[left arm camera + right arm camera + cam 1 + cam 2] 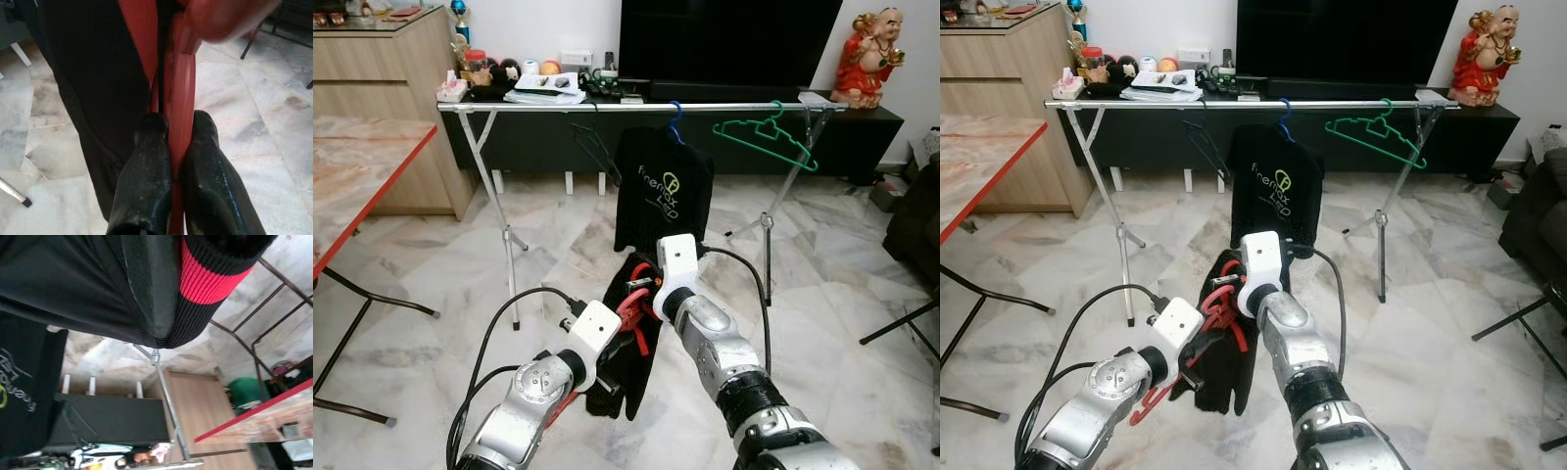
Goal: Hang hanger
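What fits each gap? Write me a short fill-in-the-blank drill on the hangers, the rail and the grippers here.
1. The left gripper is shut on a ____ plastic hanger.
2. The empty green plastic hanger hangs on the silver metal ____.
3. The black printed T-shirt hangs from a ____ hanger hook.

Missing words: red; rail; blue

Red hanger [633,305] with dark garment [625,377], seemingly between both arms, before rail [636,106].
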You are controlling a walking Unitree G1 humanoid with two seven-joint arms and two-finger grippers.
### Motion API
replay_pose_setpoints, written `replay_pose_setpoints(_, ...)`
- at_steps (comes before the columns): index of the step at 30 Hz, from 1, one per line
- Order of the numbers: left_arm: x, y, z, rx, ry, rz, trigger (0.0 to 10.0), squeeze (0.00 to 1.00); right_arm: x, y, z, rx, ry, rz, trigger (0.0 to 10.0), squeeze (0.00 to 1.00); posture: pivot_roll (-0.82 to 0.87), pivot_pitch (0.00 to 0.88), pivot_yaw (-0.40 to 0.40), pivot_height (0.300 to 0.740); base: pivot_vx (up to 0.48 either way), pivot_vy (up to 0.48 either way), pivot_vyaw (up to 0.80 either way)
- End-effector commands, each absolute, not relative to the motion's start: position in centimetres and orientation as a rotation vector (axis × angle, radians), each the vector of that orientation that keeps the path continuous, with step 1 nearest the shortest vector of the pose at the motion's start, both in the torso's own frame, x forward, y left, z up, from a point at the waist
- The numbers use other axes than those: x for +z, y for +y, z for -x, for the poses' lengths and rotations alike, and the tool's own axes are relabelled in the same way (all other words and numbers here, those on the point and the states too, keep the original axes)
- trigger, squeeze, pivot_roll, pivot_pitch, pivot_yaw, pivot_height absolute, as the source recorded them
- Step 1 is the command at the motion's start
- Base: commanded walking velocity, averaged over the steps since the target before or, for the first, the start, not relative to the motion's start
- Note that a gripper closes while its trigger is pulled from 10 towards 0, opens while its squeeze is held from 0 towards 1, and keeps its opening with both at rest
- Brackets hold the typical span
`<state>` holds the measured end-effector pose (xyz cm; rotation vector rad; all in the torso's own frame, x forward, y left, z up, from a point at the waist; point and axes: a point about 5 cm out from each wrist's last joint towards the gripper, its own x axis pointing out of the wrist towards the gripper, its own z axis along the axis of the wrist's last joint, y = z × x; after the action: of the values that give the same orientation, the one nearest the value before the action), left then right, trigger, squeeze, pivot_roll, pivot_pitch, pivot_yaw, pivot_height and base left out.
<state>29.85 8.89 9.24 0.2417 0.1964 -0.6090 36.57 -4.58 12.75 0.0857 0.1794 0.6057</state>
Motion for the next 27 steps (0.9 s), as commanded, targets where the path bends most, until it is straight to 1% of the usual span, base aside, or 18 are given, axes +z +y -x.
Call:
replay_pose_setpoints(1,10.5,9.6,-31.0,-0.534,0.154,-0.218,10.0,0.00,12.0,-3.0,-35.5,0.714,0.207,-0.066,10.0,0.00,0.05,0.000,-0.070,0.740,0.000,0.000,0.00)
replay_pose_setpoints(6,10.2,9.7,-31.1,-0.520,0.168,-0.221,10.0,0.00,12.0,-4.9,-35.8,0.625,0.197,-0.074,10.0,0.00,0.04,0.000,-0.068,0.740,0.000,0.000,0.00)
replay_pose_setpoints(11,10.4,10.4,-31.5,-0.454,0.163,-0.215,10.0,0.00,11.8,-8.4,-36.7,0.421,0.205,-0.073,10.0,0.00,0.04,0.000,-0.067,0.740,0.000,0.000,0.00)
replay_pose_setpoints(12,10.4,10.4,-31.5,-0.454,0.163,-0.215,10.0,0.00,11.8,-8.4,-36.7,0.421,0.205,-0.073,10.0,0.00,0.04,0.000,-0.067,0.740,0.000,0.000,0.00)
replay_pose_setpoints(13,10.3,10.6,-31.6,-0.442,0.165,-0.210,10.0,0.00,11.9,-9.6,-37.0,0.342,0.207,-0.075,10.0,0.00,0.04,0.000,-0.067,0.740,0.000,0.000,0.00)
replay_pose_setpoints(15,10.3,10.6,-31.6,-0.442,0.165,-0.210,10.0,0.00,11.9,-9.6,-37.0,0.342,0.207,-0.075,10.0,0.00,0.04,0.000,-0.067,0.740,0.000,0.000,0.00)
replay_pose_setpoints(18,10.3,10.6,-31.7,-0.440,0.169,-0.209,10.0,0.00,11.9,-10.7,-37.1,0.285,0.209,-0.079,10.0,0.00,0.04,0.000,-0.065,0.740,0.000,0.000,0.00)
replay_pose_setpoints(19,10.3,10.6,-31.7,-0.440,0.169,-0.209,10.0,0.00,11.9,-10.7,-37.1,0.285,0.209,-0.079,10.0,0.00,0.04,0.000,-0.065,0.740,0.000,0.000,0.00)
replay_pose_setpoints(22,10.1,10.6,-31.6,-0.442,0.176,-0.211,10.0,0.00,11.8,-10.8,-37.1,0.293,0.213,-0.074,10.0,0.00,0.04,0.000,-0.065,0.740,0.000,0.000,0.00)
replay_pose_setpoints(27,9.9,10.6,-31.6,-0.440,0.189,-0.212,10.0,0.00,11.5,-10.4,-36.6,0.375,0.226,-0.101,10.0,0.00,0.04,0.000,-0.063,0.740,0.000,0.000,0.00)
